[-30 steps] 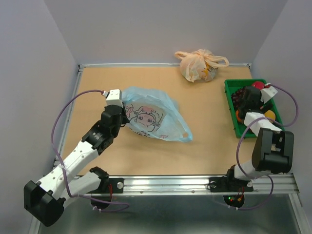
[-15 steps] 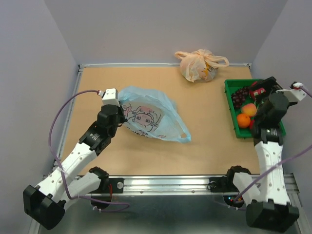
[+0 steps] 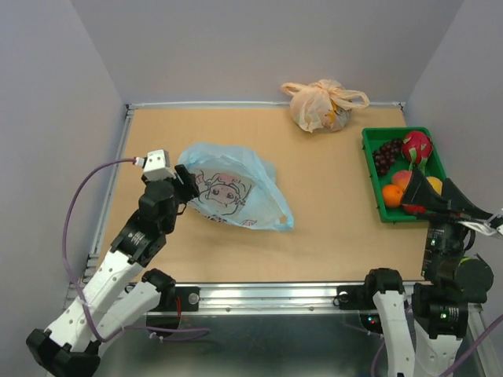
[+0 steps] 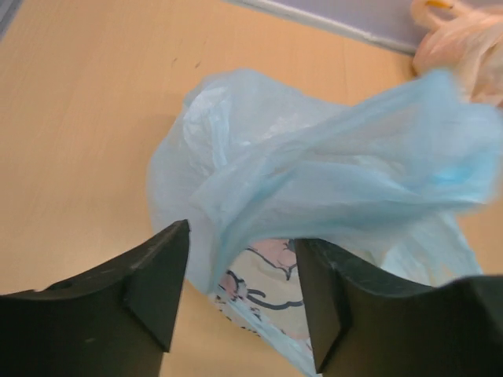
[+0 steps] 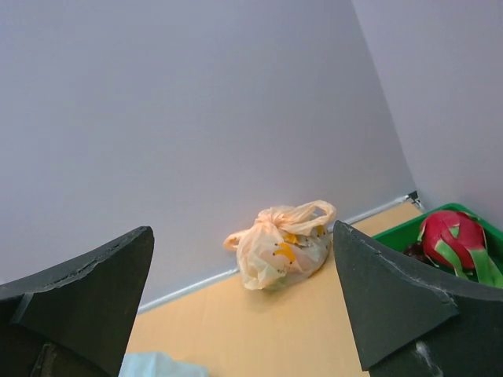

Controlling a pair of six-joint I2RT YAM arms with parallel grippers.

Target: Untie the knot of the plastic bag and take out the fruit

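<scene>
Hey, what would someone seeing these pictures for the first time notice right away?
The crumpled light blue bag with its cartoon face lies left of centre on the table. A green tray at the right edge holds bright fruit, the pink dragon fruit loudest. A tied peach-orange bag sits against the back wall.

No word, brand or number can be read in any view. The plastic bag (image 3: pixel 232 196) carries a cartoon face print (image 3: pixel 222 191). Just left of this face are small reddish marks (image 3: pixel 203 185), too small to read.
</scene>
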